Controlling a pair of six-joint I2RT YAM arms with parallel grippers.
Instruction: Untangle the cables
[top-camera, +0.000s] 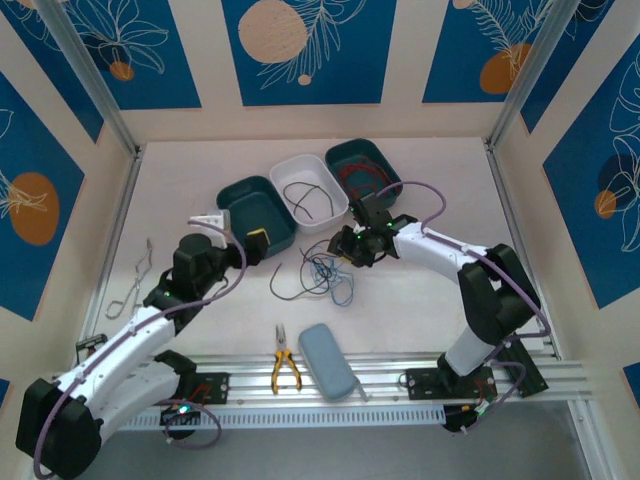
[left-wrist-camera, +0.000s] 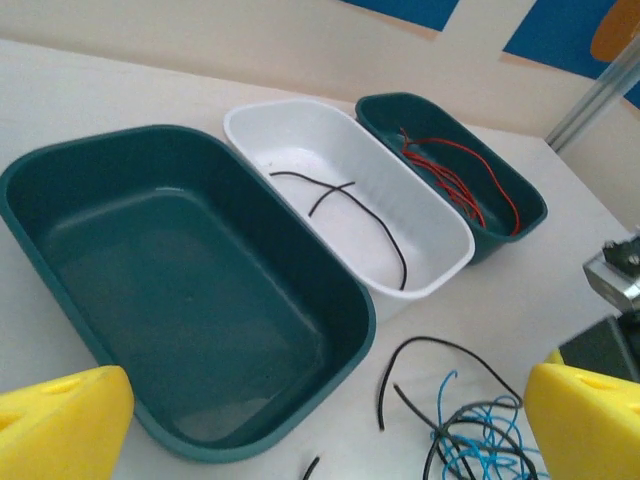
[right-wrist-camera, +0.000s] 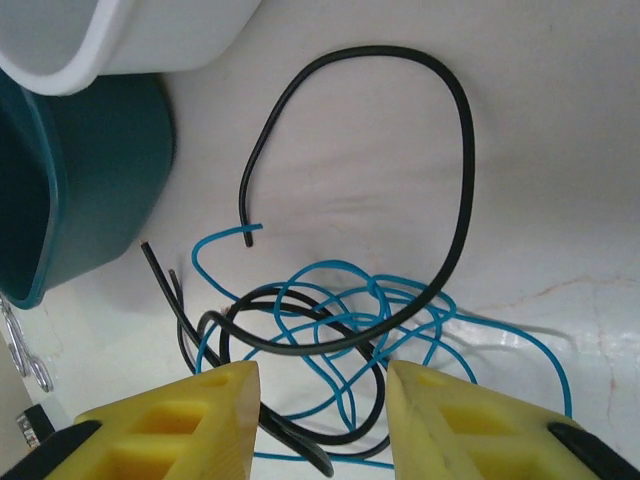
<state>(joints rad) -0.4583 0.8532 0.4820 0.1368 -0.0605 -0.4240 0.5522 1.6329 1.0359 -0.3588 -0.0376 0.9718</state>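
Blue cable (right-wrist-camera: 330, 264): knotted with the black cable (right-wrist-camera: 468, 150) on the counter (top-camera: 180, 180), at 6 o'clock from the white tub (top-camera: 300, 160).
Black loop: arcs out at 12 o'clock of the knot, its cut end loose.
Right claw (right-wrist-camera: 320, 378): partly shut, straddling the knot's 6 o'clock edge, pinching nothing.
Left claw (left-wrist-camera: 320, 430): spread, over the teal tub (left-wrist-camera: 150, 250).
Next grip: probably best to take one black strand alone, near its loose end, and draw slowly so the blue loops slip off.

White arms (top-camera: 130, 345), black joints (top-camera: 490, 290) — yellow fingers (right-wrist-camera: 170, 430), purple wiring (top-camera: 425, 190).
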